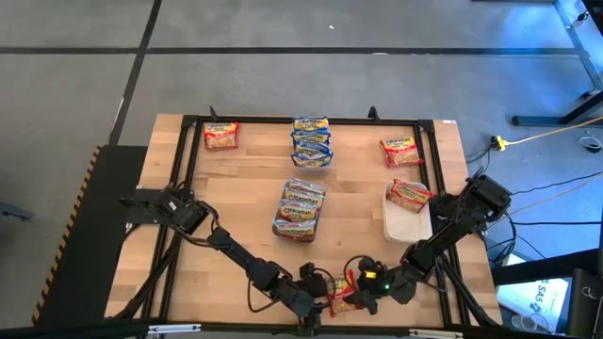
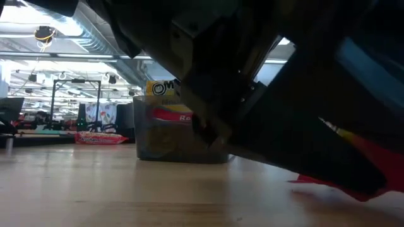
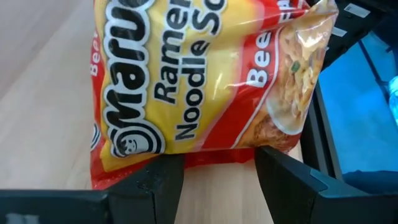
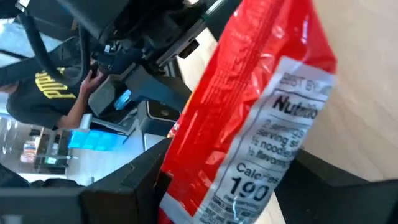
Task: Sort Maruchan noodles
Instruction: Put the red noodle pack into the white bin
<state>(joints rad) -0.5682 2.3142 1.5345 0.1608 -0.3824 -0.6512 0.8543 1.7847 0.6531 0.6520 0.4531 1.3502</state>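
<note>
Wooden table (image 1: 245, 212), near edge: red beef packet (image 1: 343, 294) held in right gripper (image 1: 363, 294), left gripper part open beside it; next, probably left gripping it and right releasing, then carrying to the red packets (image 1: 400, 151).

packet (image 3: 205, 87) in the right gripper was yellow-fronted with red edging, black lettering; its back (image 4: 261, 124) red with a white nutrition panel

High cam straight down, low cam table-level, both wrist cams close on same red packet (image 3: 205, 87)
</note>
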